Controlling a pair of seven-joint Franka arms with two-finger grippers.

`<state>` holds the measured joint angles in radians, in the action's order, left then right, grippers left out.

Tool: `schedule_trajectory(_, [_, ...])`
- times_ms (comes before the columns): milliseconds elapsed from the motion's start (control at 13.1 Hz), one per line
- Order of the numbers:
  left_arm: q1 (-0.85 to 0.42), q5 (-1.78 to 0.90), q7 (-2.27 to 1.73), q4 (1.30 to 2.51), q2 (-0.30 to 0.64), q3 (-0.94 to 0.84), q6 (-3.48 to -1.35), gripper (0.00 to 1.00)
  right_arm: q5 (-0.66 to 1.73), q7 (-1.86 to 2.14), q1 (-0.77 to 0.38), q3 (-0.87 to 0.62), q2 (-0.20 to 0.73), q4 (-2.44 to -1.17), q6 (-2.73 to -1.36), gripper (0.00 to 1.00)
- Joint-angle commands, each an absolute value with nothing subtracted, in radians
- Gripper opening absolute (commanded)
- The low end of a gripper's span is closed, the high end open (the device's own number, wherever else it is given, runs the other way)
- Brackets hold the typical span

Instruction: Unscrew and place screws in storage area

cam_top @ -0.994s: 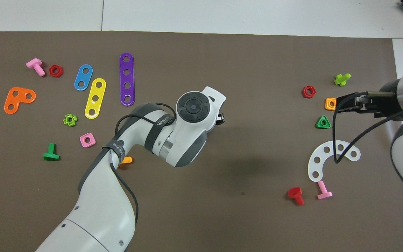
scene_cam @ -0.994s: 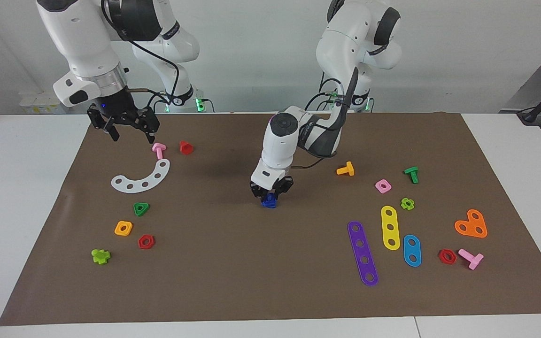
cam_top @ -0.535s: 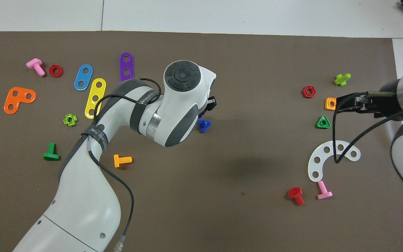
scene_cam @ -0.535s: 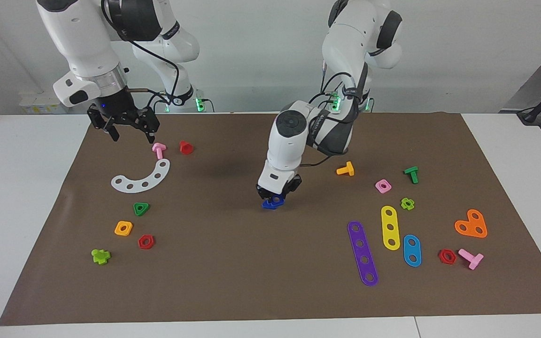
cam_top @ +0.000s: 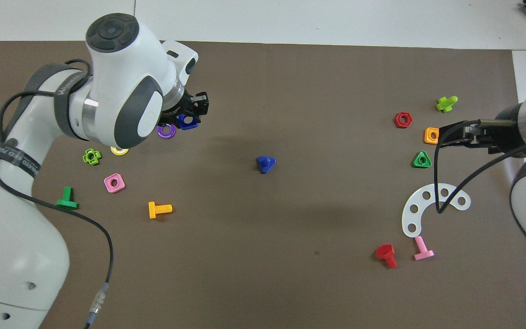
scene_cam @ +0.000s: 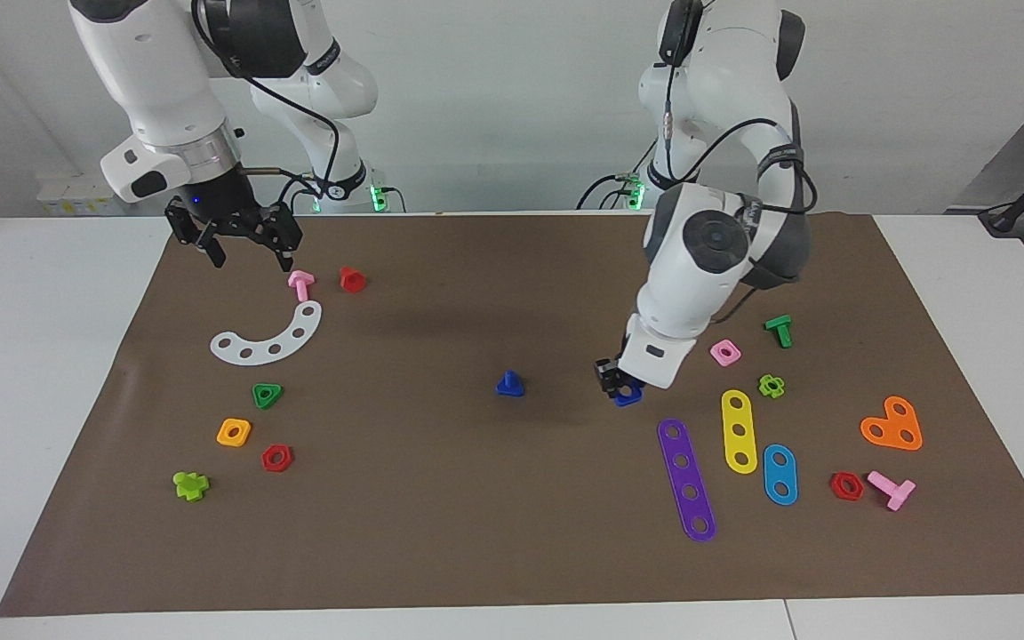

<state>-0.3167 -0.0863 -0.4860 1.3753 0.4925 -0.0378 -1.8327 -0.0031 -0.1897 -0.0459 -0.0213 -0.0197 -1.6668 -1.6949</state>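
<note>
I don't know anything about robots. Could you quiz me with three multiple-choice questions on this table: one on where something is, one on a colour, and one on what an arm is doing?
1. Where is the dark-blue triangular screw?
A. Lying on the brown mat, apart from both tools
B. Inside a box
C. Stacked on a plate

2. What colour is the long four-hole strip?
A. Yellow
B. White
C. Purple

3. What is the left tool holding?
A. Nothing
B. A dark-blue square nut
C. A spoon

Answers:
1 A: the screw sits alone mid-mat, with nothing touching it.
2 C: the strip is purple and lies toward the left arm's end.
3 B: the left tool's fingers close on the nut well above the mat.

The right tool waits, open, high over the mat.
</note>
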Motion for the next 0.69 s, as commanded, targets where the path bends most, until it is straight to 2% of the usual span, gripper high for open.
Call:
schedule_trajectory(0, [-0.247, -0.117, -0.28, 1.537, 0.41, -0.044, -1.851, 0.0, 0.026, -0.166, -0.032, -0.026, -0.046, -1.695, -1.701, 1.0])
schedule_trajectory(459, [-0.221, -0.117, -0.045, 1.964, 0.282, -0.043, -2.239, 0.0, 0.028, -0.158, -0.038, -0.028, -0.054, -1.7, -1.669, 1.0])
schedule_trajectory(611, [-0.221, -0.117, -0.002, 2.009, 0.273, -0.043, -2.266, 0.0, 0.028, -0.172, -0.058, -0.037, -0.054, -1.703, -1.684, 1.0])
